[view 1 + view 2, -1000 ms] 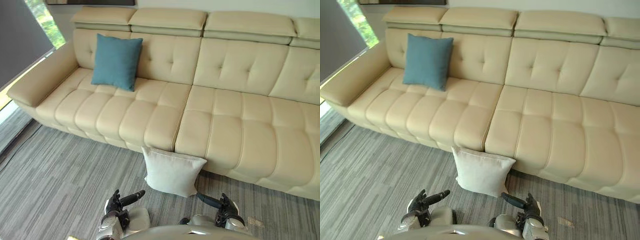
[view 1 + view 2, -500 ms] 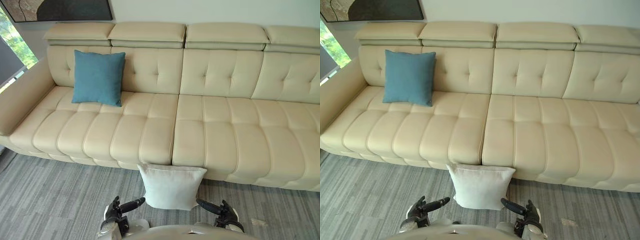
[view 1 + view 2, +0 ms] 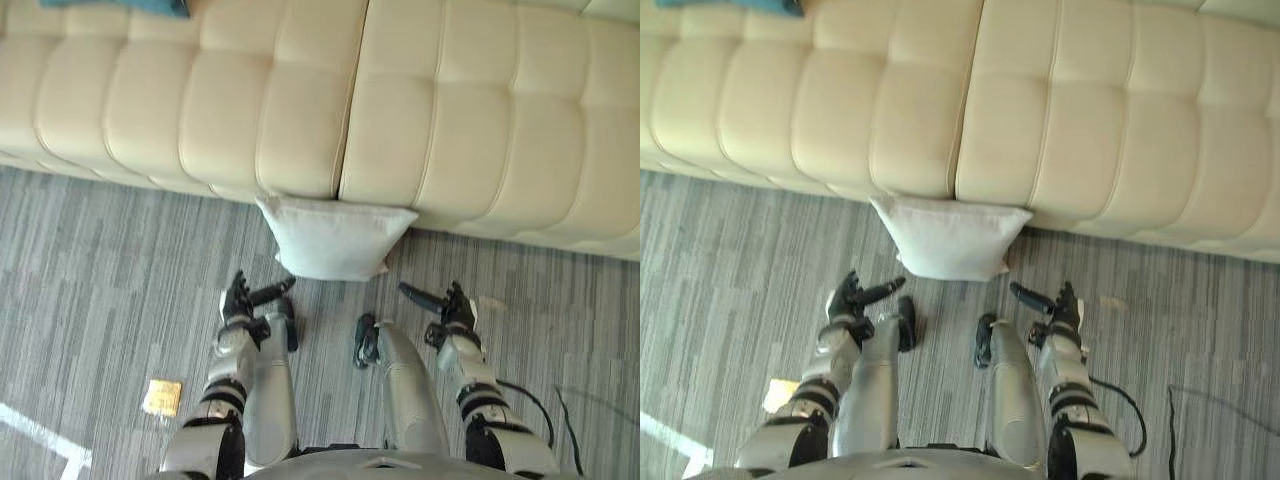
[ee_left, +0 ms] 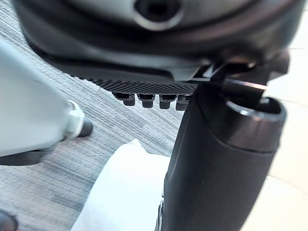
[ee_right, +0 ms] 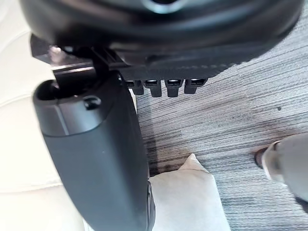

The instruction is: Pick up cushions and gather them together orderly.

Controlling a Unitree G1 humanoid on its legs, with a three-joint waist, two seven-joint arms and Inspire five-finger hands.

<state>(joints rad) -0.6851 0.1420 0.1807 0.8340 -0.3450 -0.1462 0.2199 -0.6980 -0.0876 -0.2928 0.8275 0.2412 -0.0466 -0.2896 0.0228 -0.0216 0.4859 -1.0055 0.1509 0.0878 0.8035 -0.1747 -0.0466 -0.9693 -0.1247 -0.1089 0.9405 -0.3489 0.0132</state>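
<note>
You have both arms held low in front of the body, forearms reaching forward over the grey striped carpet, with the 2 hands at about the same height and well apart from each other. Your left hand is open, fingers relaxed and raised, its thumb stretched inward toward the cushion; your right hand mirrors it, fingers loose and thumb pointing in from the other side. Neither hand touches or holds anything. The white cushion sits on the carpet between and just ahead of the hands, near them but apart. It leans with its upper edge against the front of the cream leather sofa, right below the seam where 2 seat sections meet. It is plump and pale, with pointed corners and soft creases across its face. A teal cushion shows as a thin strip on the sofa seat, far off to your left. A small yellowish scrap lies on the carpet beside your left arm.
</note>
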